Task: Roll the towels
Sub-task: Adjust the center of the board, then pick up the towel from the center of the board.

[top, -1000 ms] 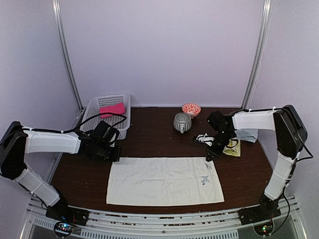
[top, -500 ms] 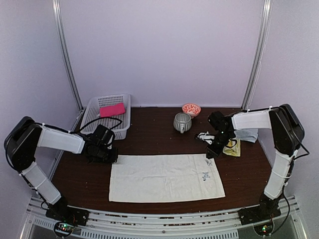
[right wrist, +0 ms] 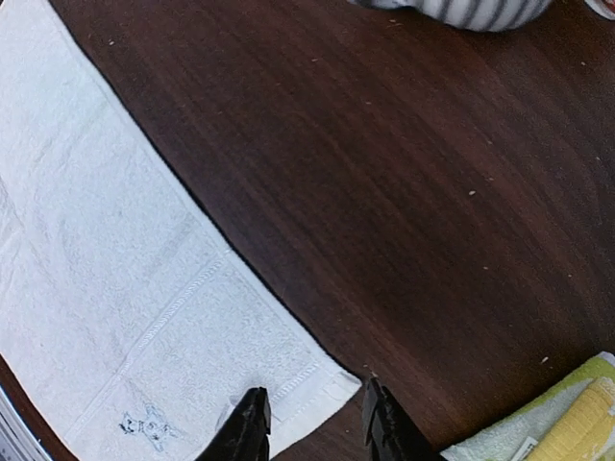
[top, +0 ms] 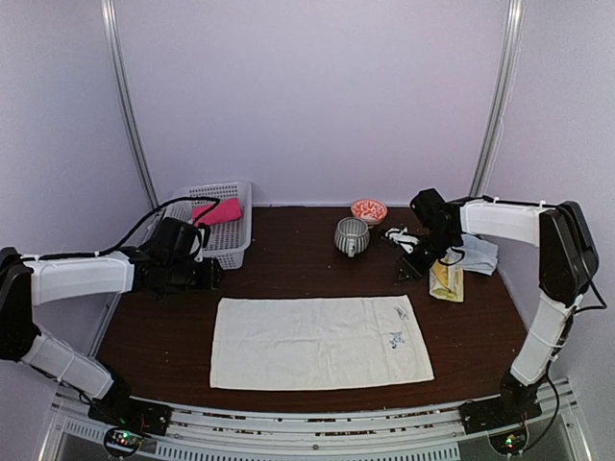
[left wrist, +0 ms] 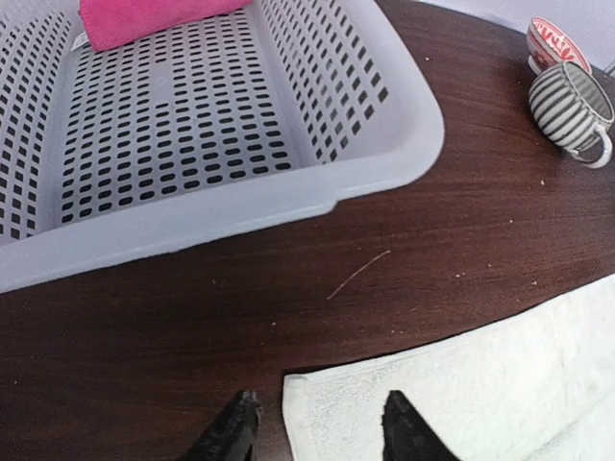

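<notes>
Cream-white towel point(top: 320, 341): laid flat and unrolled on the dark brown wooden worktop point(top: 288, 279). Its long side runs left to right, near the front edge, between the two arms.
Small blue mark point(top: 397, 339): seen on the cream-white towel near its right end.
Left claw point(left wrist: 317, 434): released, fingers parted. It is held over the worktop at the towel's far left corner, which lies flat below, and sits between the towel and the basket.
Right claw point(right wrist: 312, 427): released, fingers parted. It is held over the towel's far right corner, which lies flat below, close to the blue mark.
Bright pink towel point(top: 219, 211): folded, lying in the far part of the white perforated plastic basket point(left wrist: 192, 221).
Basket position: far left of the worktop, well apart from the cream-white towel.
Yellow towel point(top: 445, 281): folded, at the right side of the worktop, just beside the right claw.
Pale blue-grey towel point(top: 478, 254): just behind the yellow towel; contact cannot be judged.
Grey striped mug point(top: 351, 235): beyond the cream-white towel, at mid worktop.
Small red-patterned bowl point(top: 369, 210): just behind the mug.
</notes>
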